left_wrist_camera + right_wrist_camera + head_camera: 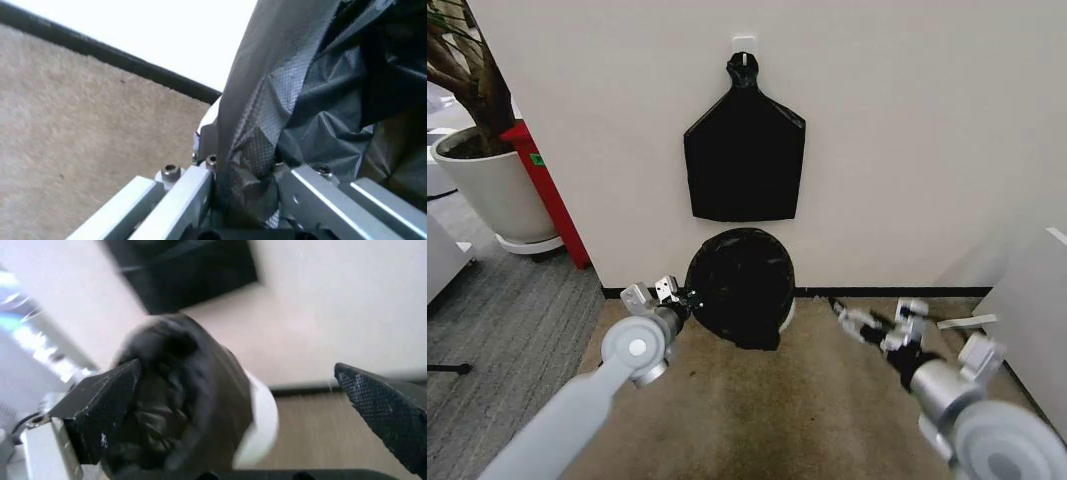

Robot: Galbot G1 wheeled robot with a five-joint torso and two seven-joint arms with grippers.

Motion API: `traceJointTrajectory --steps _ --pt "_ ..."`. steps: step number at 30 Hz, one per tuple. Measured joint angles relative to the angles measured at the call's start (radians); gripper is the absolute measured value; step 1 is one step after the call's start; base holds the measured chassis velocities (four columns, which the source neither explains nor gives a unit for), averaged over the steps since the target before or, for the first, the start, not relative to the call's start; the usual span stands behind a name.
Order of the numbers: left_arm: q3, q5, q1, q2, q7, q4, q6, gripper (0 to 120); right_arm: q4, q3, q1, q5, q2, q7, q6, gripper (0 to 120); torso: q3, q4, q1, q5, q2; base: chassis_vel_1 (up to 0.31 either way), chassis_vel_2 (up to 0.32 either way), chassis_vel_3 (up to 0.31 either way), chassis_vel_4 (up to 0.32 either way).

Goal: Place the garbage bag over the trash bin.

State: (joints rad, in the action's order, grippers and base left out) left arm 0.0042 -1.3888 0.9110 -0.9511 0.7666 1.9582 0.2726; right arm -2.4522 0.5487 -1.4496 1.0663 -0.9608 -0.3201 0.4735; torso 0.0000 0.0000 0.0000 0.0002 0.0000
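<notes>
Against the wall at the carpet's far edge, the trash bin [785, 318] wears the garbage bag [739, 285]. Nearest, the left end effector [689, 300] pinches the bag's left side; the right end effector [847, 318], jaws spread and empty, hangs apart to the bin's right.

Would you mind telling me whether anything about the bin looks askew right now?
The garbage bag sits unevenly on the trash bin: white bin shows bare low on its right side. The left gripper pinches the bag's left edge; the right gripper is open, apart.

Grey arms, silver screwed fingers [313, 200], black textured pads [383, 410].
</notes>
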Motion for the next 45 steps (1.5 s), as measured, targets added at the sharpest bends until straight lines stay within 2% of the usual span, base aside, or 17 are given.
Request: traceJointTrajectory --steps 1,3,5,8,9,13,15,16,18,22,24,27,35,45 --pt "0.0 0.0 0.0 0.0 0.0 0.0 0.0 1 0.0 0.0 0.0 0.0 0.0 0.0 0.0 100 0.0 0.0 0.0 0.0 0.0 0.0 0.0 0.0 0.0" --pt "0.017 0.05 0.003 0.001 -0.01 -0.003 0.009 1 0.011 -0.034 0.049 -0.046 0.062 0.064 0.007 100 0.0 -0.0001 0.0 -0.0002 0.0 0.0 0.0 0.0 0.0" --pt "0.026 0.074 0.003 0.001 -0.014 -0.004 0.012 1 0.019 -0.058 0.082 -0.061 0.093 0.086 0.016 100 0.0 -0.0001 0.0 0.0001 0.0 0.0 0.0 0.0 0.0" --pt "0.042 0.106 0.003 0.0 -0.018 -0.004 0.017 1 0.043 -0.187 0.222 -0.069 0.144 0.078 0.046 95 0.0 0.0 0.0 -0.0001 0.0 0.0 0.0 0.0 0.0" --pt "0.042 0.106 0.003 0.0 -0.018 -0.004 0.017 1 0.043 -0.187 0.222 -0.069 0.144 0.078 0.046 95 0.0 0.0 0.0 -0.0001 0.0 0.0 0.0 0.0 0.0" --pt "0.049 0.115 0.003 -0.002 -0.019 0.004 0.018 1 0.071 -0.425 0.437 0.017 0.129 -0.089 0.081 78 0.0 0.0001 0.0 -0.0003 0.0 0.0 0.0 0.0 0.0" --pt "0.049 0.117 0.005 -0.001 -0.019 0.008 0.018 1 0.084 -0.497 0.495 0.061 0.11 -0.16 0.088 71 0.0 0.0 0.0 -0.0002 0.0 0.0 0.0 0.0 0.0" --pt "0.049 0.117 0.005 -0.001 -0.019 0.008 0.018 1 0.084 -0.497 0.495 0.061 0.11 -0.16 0.088 71 0.0 0.0 0.0 -0.0002 0.0 0.0 0.0 0.0 0.0" --pt "0.049 0.126 0.011 0.0 -0.024 0.015 0.018 1 0.112 -0.599 0.567 0.128 0.08 -0.265 0.091 59 0.0 0.0 0.0 -0.0002 0.0 0.0 0.0 0.0 0.0" --pt "0.051 0.188 0.029 -0.002 -0.056 0.023 0.01 1 0.16 -0.714 0.67 0.282 0.013 -0.453 0.082 44 0.0 0.0001 0.0 -0.0003 0.0 0.0 0.0 0.0 0.0" --pt "0.052 0.209 0.034 -0.004 -0.067 0.024 0.005 1 0.176 -0.73 0.688 0.313 -0.006 -0.499 0.074 41 0.0 0.0 0.0 -0.0005 0.0 0.0 0.0 0.0 0.0" --pt "0.054 0.258 0.047 -0.006 -0.09 0.032 -0.002 1 0.225 -0.756 0.716 0.363 -0.053 -0.577 0.045 27 0.0 -0.0001 0.0 -0.0004 0.0 0.0 0.0 0.0 0.0" --pt "0.045 0.337 0.077 0.002 -0.125 0.063 -0.01 1 0.356 -0.757 0.724 0.331 -0.161 -0.643 0.02 0 0.0 0.0 0.0 -0.0003 0.0 0.0 0.0 0.0 0.0" --pt "0.033 0.39 0.101 -0.002 -0.153 0.076 -0.019 1 0.488 -0.785 0.743 0.24 -0.208 -0.67 0.032 0 0.0 -0.0002 0.0 -0.0003 0.0 0.0 0.0 0.0 0.0"
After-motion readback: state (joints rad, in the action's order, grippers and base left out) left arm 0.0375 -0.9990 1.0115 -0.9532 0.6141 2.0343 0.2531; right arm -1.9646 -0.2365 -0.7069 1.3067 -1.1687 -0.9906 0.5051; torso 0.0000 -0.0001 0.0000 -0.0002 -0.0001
